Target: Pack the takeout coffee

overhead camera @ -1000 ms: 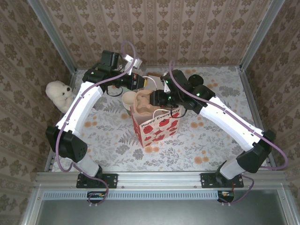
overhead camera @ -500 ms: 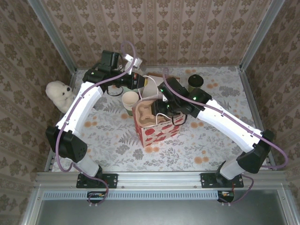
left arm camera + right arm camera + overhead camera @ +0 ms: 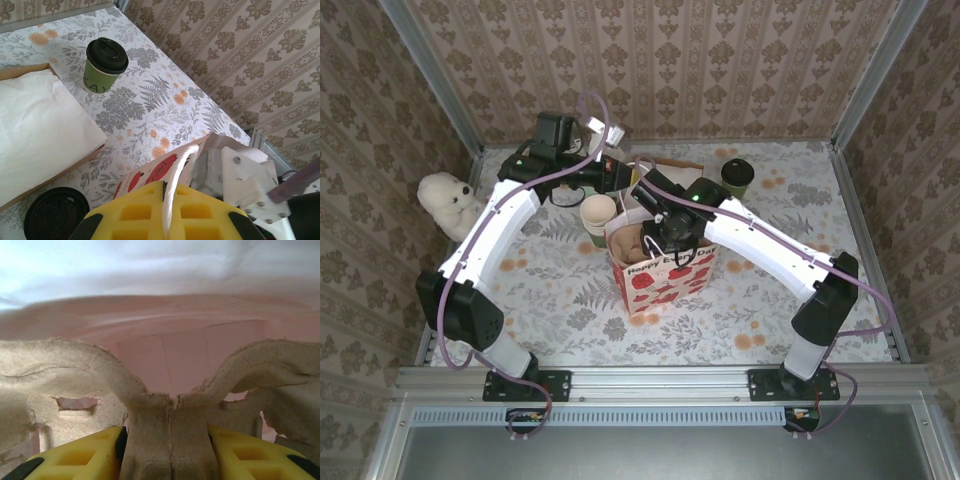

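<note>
The takeout coffee (image 3: 737, 175), a dark green cup with a black lid (image 3: 105, 65), stands upright at the back right of the table, apart from both grippers. At the table's middle stands a paper bag (image 3: 665, 272) printed with red flowers. My left gripper (image 3: 167, 200) is shut on the bag's white rope handle (image 3: 182, 160) and holds it up. My right gripper (image 3: 167, 450) is down inside the bag, shut on the centre pillar of a brown pulp cup carrier (image 3: 75, 370). The bag's pink inner wall (image 3: 185, 355) is straight ahead of it.
A cardboard box of white napkins (image 3: 40, 130) lies behind the bag, with a round black lid (image 3: 55, 215) beside it. A stack of lidless green cups (image 3: 597, 215) stands just left of the bag. A white plush toy (image 3: 445, 200) sits at the left edge.
My right arm has gone down into the bag with the carrier. The left gripper has kept its hold on the handle.
</note>
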